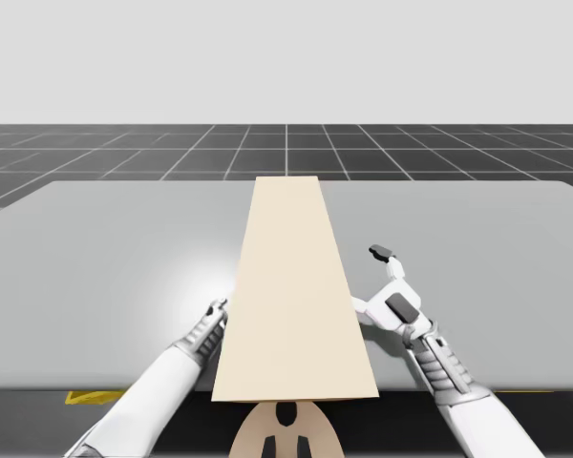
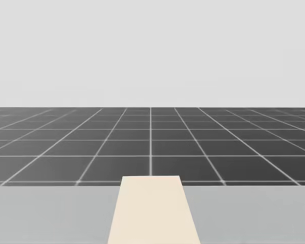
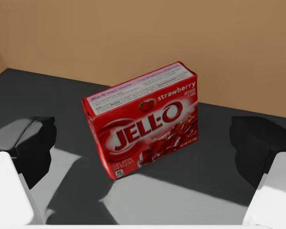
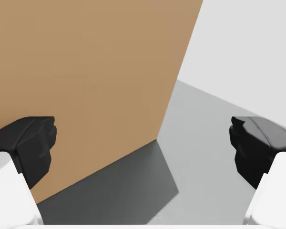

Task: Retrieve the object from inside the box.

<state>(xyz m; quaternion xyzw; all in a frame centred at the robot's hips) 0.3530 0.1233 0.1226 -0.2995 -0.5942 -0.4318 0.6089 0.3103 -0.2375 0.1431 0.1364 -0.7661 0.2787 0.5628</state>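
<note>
A red rectangular box point(image 3: 143, 119) with white lettering stands tilted on the shadowed floor inside the tan cardboard box point(image 1: 293, 286). It sits just ahead of my left gripper point(image 3: 145, 143), between the lines of the open black fingers point(image 3: 33, 143) and touching neither. In the high view my left gripper point(image 1: 217, 307) reaches in at the tan box's left side. My right gripper point(image 1: 390, 280) is open beside the tan box's right side, and its wrist view faces the brown outer wall point(image 4: 86, 71) with nothing between the fingers point(image 4: 260, 143).
The tan box lies lengthwise down the middle of the grey table point(image 1: 95, 267), and its top point(image 2: 152, 211) hides the inside from above. Bare table point(image 4: 205, 157) spreads out to the right of the box. A dark gridded floor lies beyond the far edge.
</note>
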